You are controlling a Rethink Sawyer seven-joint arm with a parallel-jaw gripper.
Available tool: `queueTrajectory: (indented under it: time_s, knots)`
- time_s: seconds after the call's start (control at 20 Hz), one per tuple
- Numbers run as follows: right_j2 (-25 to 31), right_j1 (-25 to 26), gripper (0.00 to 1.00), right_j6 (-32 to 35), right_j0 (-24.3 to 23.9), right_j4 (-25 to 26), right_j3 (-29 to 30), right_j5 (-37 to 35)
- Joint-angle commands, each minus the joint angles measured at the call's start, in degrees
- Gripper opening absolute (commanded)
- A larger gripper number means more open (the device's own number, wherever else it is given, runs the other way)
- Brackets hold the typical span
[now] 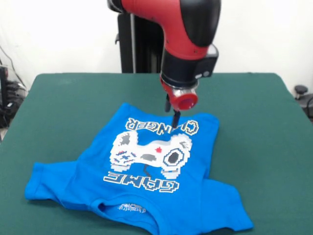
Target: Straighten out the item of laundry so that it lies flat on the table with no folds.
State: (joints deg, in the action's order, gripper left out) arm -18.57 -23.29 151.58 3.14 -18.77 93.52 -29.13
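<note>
Shirt (146,166) bottom cropped; hand (174,119) state unclear.

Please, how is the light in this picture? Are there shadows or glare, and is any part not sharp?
Front view: the light is soft and even, the table shows no strong glare; a faint shadow lies under the T-shirt along its edges; the red arm has a mild sheen; the gripper is dark and small, so its state is unclear; the shirt's print looks slightly soft.

Front camera looks across the table (58,98), slightly downward.
</note>
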Motion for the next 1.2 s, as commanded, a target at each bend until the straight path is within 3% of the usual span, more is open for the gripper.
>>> queueTrajectory:
  time_s: [0.05,0.35,0.55,0.85,1.2]
  knots:
    - [1.57,-1.69,1.00,9.69,0.70,-1.66,5.33,-5.35]
    - [3.27,-1.66,1.00,9.24,-0.06,-2.16,6.17,-3.64]
    - [5.10,1.16,1.00,8.97,-1.28,-2.48,6.38,1.61]
    - [-1.04,8.19,1.00,13.80,2.98,-1.45,3.36,0.98]
    - [0.07,8.85,1.00,11.46,1.66,-2.03,5.26,4.56]
